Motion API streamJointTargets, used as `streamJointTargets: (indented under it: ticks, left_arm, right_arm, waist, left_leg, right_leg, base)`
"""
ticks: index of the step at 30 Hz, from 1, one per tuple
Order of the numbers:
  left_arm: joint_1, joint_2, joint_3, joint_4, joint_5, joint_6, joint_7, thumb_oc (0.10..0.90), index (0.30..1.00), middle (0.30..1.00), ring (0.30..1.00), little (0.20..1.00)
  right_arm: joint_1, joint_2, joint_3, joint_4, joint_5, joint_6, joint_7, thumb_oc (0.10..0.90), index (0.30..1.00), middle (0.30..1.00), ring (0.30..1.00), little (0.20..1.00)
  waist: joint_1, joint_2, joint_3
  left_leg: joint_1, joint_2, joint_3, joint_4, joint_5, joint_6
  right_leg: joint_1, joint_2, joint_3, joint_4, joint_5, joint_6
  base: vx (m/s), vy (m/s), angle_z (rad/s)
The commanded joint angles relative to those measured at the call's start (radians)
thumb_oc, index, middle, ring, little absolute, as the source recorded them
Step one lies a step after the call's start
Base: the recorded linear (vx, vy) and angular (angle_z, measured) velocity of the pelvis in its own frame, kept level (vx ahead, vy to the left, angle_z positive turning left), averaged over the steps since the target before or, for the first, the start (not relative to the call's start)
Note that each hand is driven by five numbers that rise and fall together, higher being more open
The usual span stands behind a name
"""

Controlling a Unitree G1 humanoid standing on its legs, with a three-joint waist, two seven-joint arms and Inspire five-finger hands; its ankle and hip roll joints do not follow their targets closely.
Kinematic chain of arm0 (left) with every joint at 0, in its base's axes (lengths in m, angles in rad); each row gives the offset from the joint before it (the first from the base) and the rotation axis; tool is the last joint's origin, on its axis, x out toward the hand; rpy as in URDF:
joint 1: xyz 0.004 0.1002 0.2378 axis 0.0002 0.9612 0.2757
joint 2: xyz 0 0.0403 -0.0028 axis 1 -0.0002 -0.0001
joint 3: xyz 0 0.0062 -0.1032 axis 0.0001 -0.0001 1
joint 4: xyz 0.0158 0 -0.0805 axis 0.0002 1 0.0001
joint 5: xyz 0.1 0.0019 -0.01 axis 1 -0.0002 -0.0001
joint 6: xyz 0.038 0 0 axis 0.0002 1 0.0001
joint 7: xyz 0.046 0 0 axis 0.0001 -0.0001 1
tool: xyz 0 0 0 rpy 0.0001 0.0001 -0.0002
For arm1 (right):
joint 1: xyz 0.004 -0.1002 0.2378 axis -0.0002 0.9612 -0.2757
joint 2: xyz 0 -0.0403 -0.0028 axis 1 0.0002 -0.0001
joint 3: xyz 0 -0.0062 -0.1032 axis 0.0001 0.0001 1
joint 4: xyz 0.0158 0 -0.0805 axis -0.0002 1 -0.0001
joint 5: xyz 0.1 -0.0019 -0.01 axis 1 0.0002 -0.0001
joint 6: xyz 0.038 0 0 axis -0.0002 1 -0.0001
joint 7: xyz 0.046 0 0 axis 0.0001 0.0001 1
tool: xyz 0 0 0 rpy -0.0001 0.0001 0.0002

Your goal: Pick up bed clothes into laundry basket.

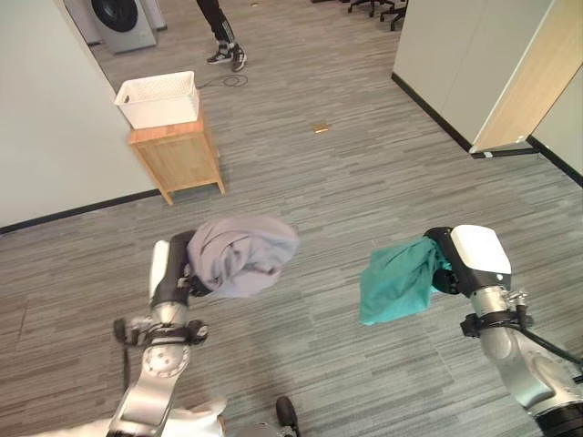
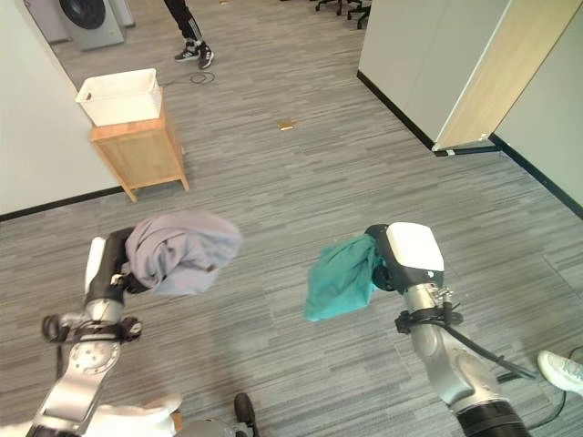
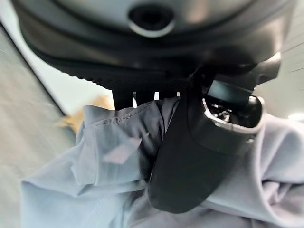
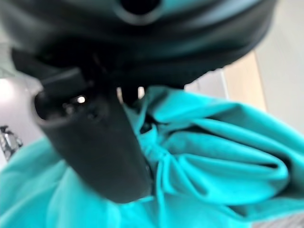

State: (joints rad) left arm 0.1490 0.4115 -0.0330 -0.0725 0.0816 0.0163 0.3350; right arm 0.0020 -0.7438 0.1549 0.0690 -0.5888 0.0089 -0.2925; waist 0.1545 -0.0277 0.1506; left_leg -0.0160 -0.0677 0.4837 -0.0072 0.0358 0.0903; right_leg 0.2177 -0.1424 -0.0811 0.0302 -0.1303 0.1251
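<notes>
Room: grey plank floor (image 1: 364, 182); white walls (image 1: 41, 137)
Wooden cabinet (image 1: 178, 159) stands far beyond left hand (image 1: 173, 273); washing machine (image 1: 118, 20) farther back.

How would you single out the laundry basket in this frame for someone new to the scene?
Find the white wall at upper left; a small wooden cabinet stands against it. The laundry basket sits on top: white, rectangular, open-topped, well beyond the grey garment and teal garment held nearer the camera.

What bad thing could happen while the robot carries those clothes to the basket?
The teal cloth hangs loosely below the right hand, so it might slip out. The white laundry basket sits far off on a wooden cabinet, so the grey cloth bunched in the left hand could drop along the way.
</notes>
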Motion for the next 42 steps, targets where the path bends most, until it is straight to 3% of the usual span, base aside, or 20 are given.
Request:
streamJointTargets:
  ticks: [1,3,4,5,8,11,12,15,17,18,19,21,24,27,30,32,36,39,41,42]
  left_arm:
    - [-0.105,0.066,0.012,-0.131,0.059,-0.11,0.033,0.4,0.3,0.3,0.3,0.3]
    - [-0.136,0.081,-0.003,-0.116,0.062,-0.096,0.049,0.4,0.3,0.3,0.3,0.3]
    - [-0.14,0.079,-0.002,-0.113,0.062,-0.097,0.05,0.4,0.3,0.3,0.3,0.3]
    - [-0.184,0.082,-0.019,-0.097,0.072,-0.079,0.069,0.4,0.3,0.3,0.3,0.3]
    - [-0.211,0.085,-0.027,-0.087,0.081,-0.073,0.076,0.4,0.3,0.3,0.3,0.3]
    - [-0.305,0.088,-0.057,-0.066,0.089,-0.082,0.074,0.4,0.3,0.3,0.3,0.3]
    - [-0.334,0.084,-0.063,-0.064,0.097,-0.089,0.059,0.4,0.3,0.3,0.3,0.3]
    - [-0.331,0.082,-0.059,-0.044,0.125,-0.092,0.046,0.4,0.3,0.3,0.3,0.3]
    - [-0.324,0.077,-0.056,-0.045,0.136,-0.091,0.044,0.4,0.3,0.3,0.3,0.3]
    - [-0.316,0.073,-0.058,-0.029,0.145,-0.093,0.036,0.4,0.3,0.3,0.3,0.3]
    - [-0.296,0.046,-0.059,-0.018,0.126,-0.09,0.034,0.4,0.3,0.3,0.3,0.3]
    - [-0.263,0.033,-0.061,-0.02,0.1,-0.084,0.022,0.4,0.3,0.3,0.3,0.3]
    - [-0.241,0.032,-0.061,-0.022,0.092,-0.08,0.021,0.4,0.3,0.3,0.3,0.3]
    - [-0.195,0.03,-0.024,-0.036,0.081,-0.083,0.014,0.4,0.3,0.3,0.3,0.3]
    - [-0.166,0.033,0.004,-0.049,0.089,-0.091,0.012,0.4,0.3,0.3,0.3,0.3]
    - [-0.152,0.034,0.018,-0.043,0.105,-0.091,0.006,0.4,0.3,0.3,0.3,0.3]
    - [-0.143,0.045,0.028,-0.034,0.124,-0.083,0.004,0.4,0.3,0.3,0.3,0.3]
    - [-0.107,0.062,0.05,-0.049,0.151,-0.071,-0.002,0.4,0.3,0.3,0.3,0.3]
    - [-0.108,0.075,0.054,-0.042,0.155,-0.066,0.004,0.4,0.3,0.3,0.3,0.3]
    - [-0.119,0.09,0.052,-0.028,0.153,-0.054,0.015,0.4,0.3,0.3,0.3,0.3]
  right_arm:
    - [-0.172,-0.036,-0.077,-0.063,-0.039,-0.033,-0.051,0.4,0.3,0.3,0.3,0.3]
    - [-0.184,-0.022,-0.075,-0.084,-0.034,-0.034,-0.045,0.4,0.3,0.3,0.3,0.3]
    - [-0.187,-0.023,-0.075,-0.085,-0.034,-0.033,-0.043,0.4,0.3,0.3,0.3,0.3]
    - [-0.189,-0.016,-0.092,-0.12,-0.035,-0.033,-0.052,0.4,0.3,0.3,0.3,0.3]
    - [-0.188,-0.021,-0.107,-0.131,-0.033,-0.03,-0.058,0.4,0.3,0.3,0.3,0.3]
    - [-0.157,-0.041,-0.145,-0.154,0.005,-0.039,-0.064,0.4,0.3,0.3,0.3,0.3]
    - [-0.145,-0.051,-0.163,-0.149,0.022,-0.037,-0.056,0.4,0.3,0.3,0.3,0.3]
    - [-0.097,-0.052,-0.179,-0.13,0.013,-0.014,-0.055,0.4,0.3,0.3,0.3,0.3]
    - [-0.065,-0.051,-0.191,-0.131,-0.003,-0.003,-0.048,0.4,0.3,0.3,0.3,0.3]
    - [-0.057,-0.055,-0.186,-0.121,-0.011,-0.003,-0.033,0.4,0.3,0.3,0.3,0.3]
    - [-0.05,-0.059,-0.169,-0.103,-0.012,-0.012,-0.027,0.4,0.3,0.3,0.3,0.3]
    - [-0.057,-0.073,-0.163,-0.087,0.017,-0.019,-0.029,0.4,0.3,0.3,0.3,0.3]
    - [-0.071,-0.085,-0.158,-0.096,0.03,-0.023,-0.026,0.4,0.3,0.3,0.3,0.3]
    - [-0.092,-0.095,-0.155,-0.101,0.038,-0.027,-0.006,0.4,0.3,0.3,0.3,0.3]
    - [-0.111,-0.103,-0.143,-0.108,0.044,-0.044,0.003,0.4,0.3,0.3,0.3,0.3]
    - [-0.115,-0.115,-0.147,-0.095,0.058,-0.053,0.006,0.4,0.3,0.3,0.3,0.3]
    - [-0.12,-0.113,-0.148,-0.09,0.058,-0.051,0.007,0.4,0.3,0.3,0.3,0.3]
    - [-0.091,-0.068,-0.142,-0.105,0.035,-0.05,0.028,0.4,0.3,0.3,0.3,0.3]
    - [-0.083,-0.052,-0.137,-0.107,0.03,-0.051,0.03,0.4,0.3,0.3,0.3,0.3]
    - [-0.077,-0.029,-0.135,-0.103,0.024,-0.043,0.031,0.4,0.3,0.3,0.3,0.3]
  waist:
    - [0.057,-0.046,-0.071]
    - [0.016,-0.017,-0.032]
    - [0.015,-0.018,-0.031]
    - [-0.041,0.024,-0.001]
    - [-0.066,0.035,0.004]
    - [-0.136,0.039,0.028]
    - [-0.156,0.01,0.017]
    - [-0.175,-0.002,-0.001]
    - [-0.178,-0.005,-0.01]
    - [-0.182,0.005,-0.019]
    - [-0.178,0.006,-0.02]
    - [-0.144,-0.015,0.008]
    - [-0.11,-0.037,0.045]
    - [-0.051,-0.032,0.062]
    - [-0.017,-0.016,0.047]
    - [0.007,0.011,0.026]
    - [0.017,0.017,0.013]
    - [0.024,-0.005,-0.048]
    - [0.03,-0.028,-0.058]
    - [0.024,-0.046,-0.051]
  left_leg:
    - [-0.063,0.001,-0.04,-0.08,-0.008,-0.017]
    - [0.017,0.077,-0.078,-0.08,-0.039,-0.017]
    - [0.011,0.075,-0.078,-0.08,-0.036,-0.015]
    - [0.053,0.127,-0.104,-0.08,-0.024,-0.016]
    - [0.055,0.129,-0.134,-0.08,-0.025,-0.016]
    - [0.108,0.116,-0.215,-0.08,-0.062,-0.04]
    - [0.161,0.112,-0.228,-0.08,-0.124,-0.086]
    - [0.254,0.151,-0.26,-0.08,-0.187,-0.15]
    - [0.284,0.168,-0.284,-0.08,-0.208,-0.163]
    - [0.326,0.197,-0.306,-0.071,-0.152,-0.178]
    - [0.256,0.271,-0.3,0.219,-0.041,-0.175]
    - [0.077,0.299,-0.344,0.618,0.068,-0.152]
    - [-0.093,0.305,-0.349,0.851,0.031,-0.136]
    - [-0.247,0.233,-0.285,0.784,-0.057,-0.138]
    - [-0.248,0.182,-0.209,0.453,-0.054,-0.12]
    - [-0.219,0.156,-0.14,0.067,0.106,-0.155]
    - [-0.234,0.184,-0.071,-0.072,0.134,-0.169]
    - [-0.175,0.162,-0.069,-0.08,0.138,-0.131]
    - [-0.152,0.144,-0.06,-0.08,0.121,-0.114]
    - [-0.108,0.121,-0.062,-0.08,0.093,-0.086]
  right_leg:
    - [0.02,0.088,-0.054,0.215,0.208,0.137]
    - [-0.174,0.122,-0.08,0.65,0.284,0.137]
    - [-0.188,0.118,-0.081,0.669,0.278,0.137]
    - [-0.37,0.204,-0.092,0.932,0.26,0.137]
    - [-0.447,0.214,-0.103,0.987,0.232,0.137]
    - [-0.54,0.113,-0.054,0.721,0.169,0.069]
    - [-0.502,0.006,-0.062,0.299,0.155,0.038]
    - [-0.494,-0.045,-0.106,-0.062,0.276,0.07]
    - [-0.466,-0.042,-0.095,-0.107,0.294,0.078]
    - [-0.443,-0.02,-0.058,-0.103,0.305,0.072]
    - [-0.371,0.009,-0.058,-0.088,0.299,0.027]
    - [-0.28,0.032,-0.104,-0.107,0.261,-0.046]
    - [-0.207,0.045,-0.136,-0.117,0.223,-0.083]
    - [-0.143,0.048,-0.135,-0.117,0.176,-0.069]
    - [-0.106,0.06,-0.122,-0.117,0.141,-0.045]
    - [-0.026,0.084,-0.136,-0.117,0.084,-0.031]
    - [0.072,0.088,-0.165,-0.117,0.026,-0.023]
    - [0.139,0.091,-0.137,-0.097,-0.005,-0.016]
    - [0.138,0.07,-0.126,-0.026,0.015,0.004]
    - [0.09,0.034,-0.134,0.145,0.091,0.058]
  base:
    - [0.35,-0.09,0.09]
    - [0.33,-0.099,0.11]
    - [0.42,-0.12,0.18]
    - [0.16,-0.097,0.24]
    - [0.25,-0.056,0.43]
    - [0.67,-0.14,1.14]
    - [0.64,-0.274,1.25]
    - [0.76,-0.424,0.86]
    - [0.55,-0.328,0.78]
    - [0.67,-0.469,1.29]
    - [0.8,-0.679,0.86]
    - [0.56,-0.683,0.49]
    - [0.27,-0.316,-0.09]
    - [0.37,-0.121,-0.11]
    - [0.46,0.032,-0.7]
    - [0.62,0.086,-0.29]
    - [0.61,0.056,0.01]
    - [0.76,0.046,0.1]
    - [0.46,0.072,0.05]
    - [0.45,0.107,-0.2]
